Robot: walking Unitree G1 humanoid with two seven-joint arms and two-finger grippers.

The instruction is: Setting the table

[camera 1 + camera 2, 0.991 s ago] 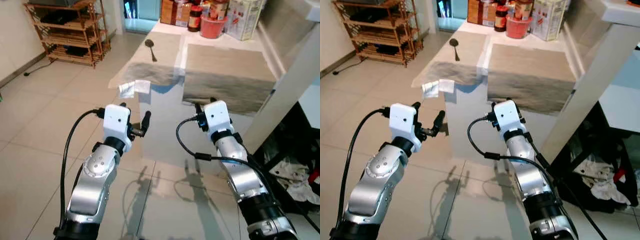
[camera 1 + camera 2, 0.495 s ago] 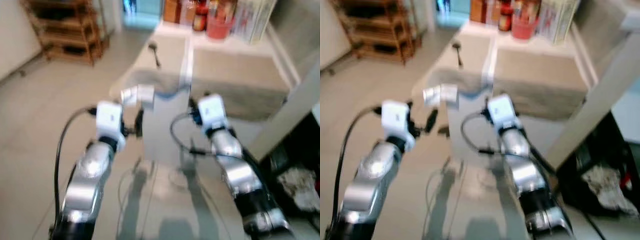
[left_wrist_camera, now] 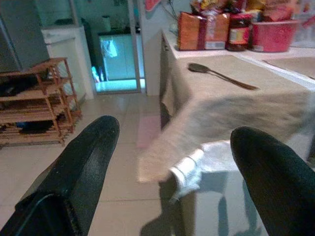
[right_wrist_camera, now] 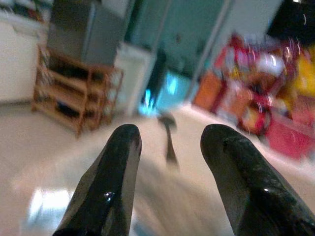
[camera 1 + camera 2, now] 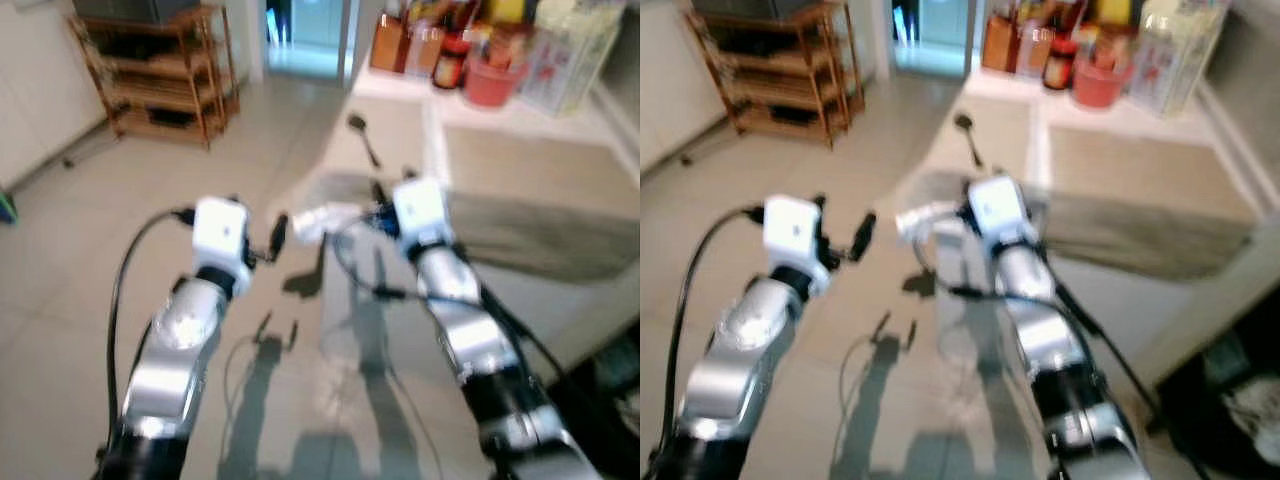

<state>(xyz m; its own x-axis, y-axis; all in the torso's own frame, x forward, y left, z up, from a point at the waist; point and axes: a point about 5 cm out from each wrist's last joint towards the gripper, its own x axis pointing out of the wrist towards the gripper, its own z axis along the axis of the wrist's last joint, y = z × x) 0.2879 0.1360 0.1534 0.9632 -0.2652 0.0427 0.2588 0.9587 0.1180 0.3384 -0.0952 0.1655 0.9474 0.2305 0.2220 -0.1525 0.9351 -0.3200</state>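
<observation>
Since a second ago the head camera has swung, so the table [image 5: 520, 170] now runs from centre toward 2 o'clock rather than lying straight ahead, and both arms appear closer to its near corner; the picture is blurred. The table carries two grey placemats [image 5: 1130, 190] side by side, their near edges hanging over the side. At 10 o'clock a wooden shelf rack [image 5: 160, 75] stands against the wall on the tiled floor [image 5: 60, 260]. The left gripper [image 3: 172, 162] is held over the floor short of the table's corner, its two black fingers [image 3: 83, 162] spread wide with nothing between them and touching nothing. The right gripper [image 4: 170, 162] is raised at the table's near edge, its fingers [image 4: 113, 172] moderately apart and likewise empty. At 1 o'clock, along the table's far end, stands a row of containers: a red tub [image 5: 490, 85], a dark-lidded jar [image 3: 239, 32], an orange carton [image 3: 197, 32] and a pale box [image 5: 570, 55]; what they hold cannot be made out. A crumpled white cloth or paper [image 5: 325, 218] hangs at the near corner, just beside the right gripper. The spoon [image 3: 219, 73], dark and alone on the left placemat, lies well beyond both grippers, handle toward the robot.
</observation>
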